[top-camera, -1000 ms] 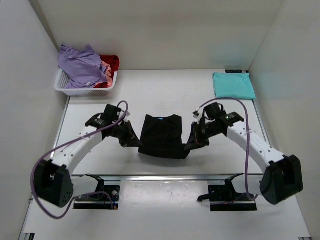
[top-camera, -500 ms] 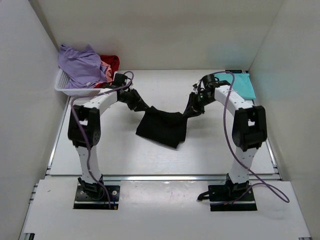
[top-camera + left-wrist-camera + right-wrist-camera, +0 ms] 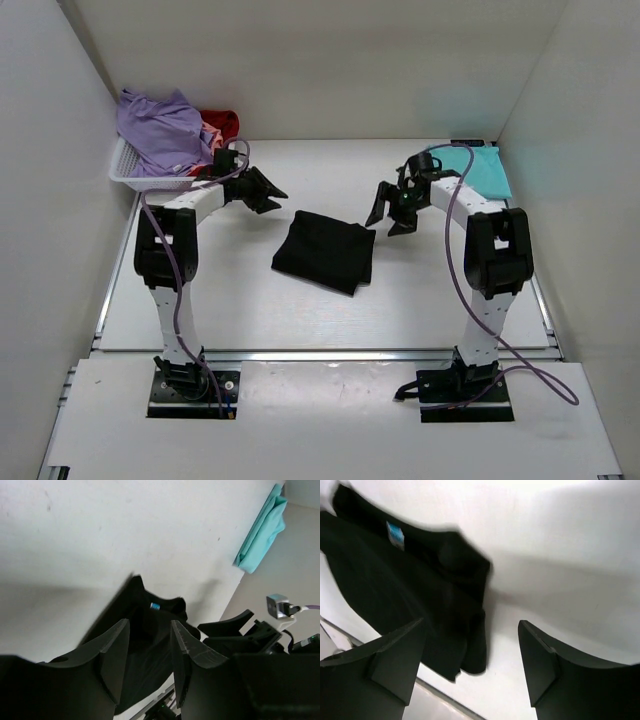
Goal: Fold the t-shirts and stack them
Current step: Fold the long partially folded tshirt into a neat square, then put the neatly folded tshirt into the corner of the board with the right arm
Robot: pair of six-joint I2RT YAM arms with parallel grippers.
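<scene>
T-shirts (image 3: 185, 140) wait in a crumpled heap in the white basket (image 3: 170, 181), far left and back of the black t-shirt (image 3: 325, 252). A lavender t-shirt (image 3: 158, 128) is draped over the top, with a pink t-shirt (image 3: 209, 136) and a red t-shirt (image 3: 226, 121) showing at its right edge. None of the three looks folded.

Just left and behind the black t-shirt, the left pincer (image 3: 270, 192) hangs above the worktop (image 3: 230, 300). Its wrist view shows its fingers parted with nothing between them, so it is released and apart from the cloth.

The black t-shirt lies flat near the middle of the worktop as a compact, roughly square packet, turned slightly askew. A blue neck label (image 3: 396, 532) shows on its upper face in the right wrist view. It appears folded, though whether a further fold is wanted cannot be told.

Just right and behind it, the right pincer (image 3: 391, 218) is spread wide and empty, clear of the shirt's edge.

Well to the right and back of the black t-shirt, a teal t-shirt (image 3: 468, 171) lies neatly folded in the far corner.

By this reading, one shirt is folded and placed and a second is folded but not yet stacked. Carrying the black packet onto the teal one looks like the next step, and the three basket shirts are left after that.
</scene>
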